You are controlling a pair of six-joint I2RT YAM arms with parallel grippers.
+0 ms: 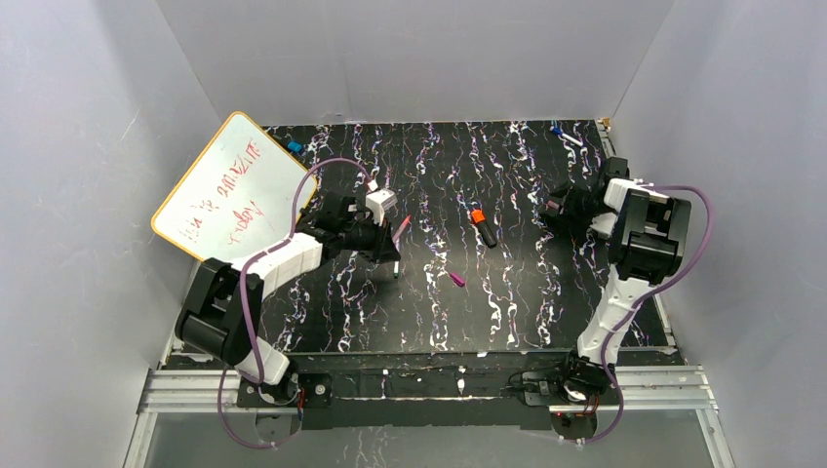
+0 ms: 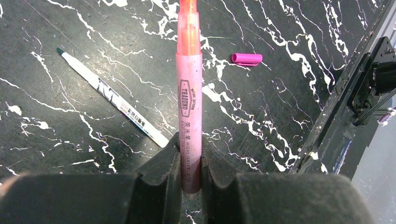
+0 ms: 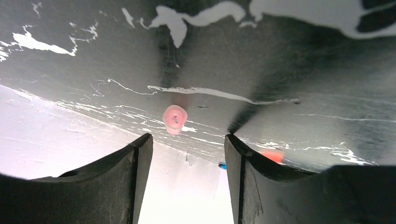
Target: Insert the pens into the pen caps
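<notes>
Left end effector: we see its two fingers pressed onto the lower barrel of the pink pen, pinching it.
Pink pen: it runs straight out from the fingers, above the surface; its far end leaves the wrist view.
Whitish pen: it lies flat and diagonal beside the held pen, green tip pointing away.
Magenta cap: on its side on the other flank of the pink pen, apart from it.
Black pen: it lies mid-surface, orange end toward the back, between the two arms.
Right end effector: fingers spread apart, low over the surface on the right.
Whiteboard: it leans at the back left corner, with red writing.
</notes>
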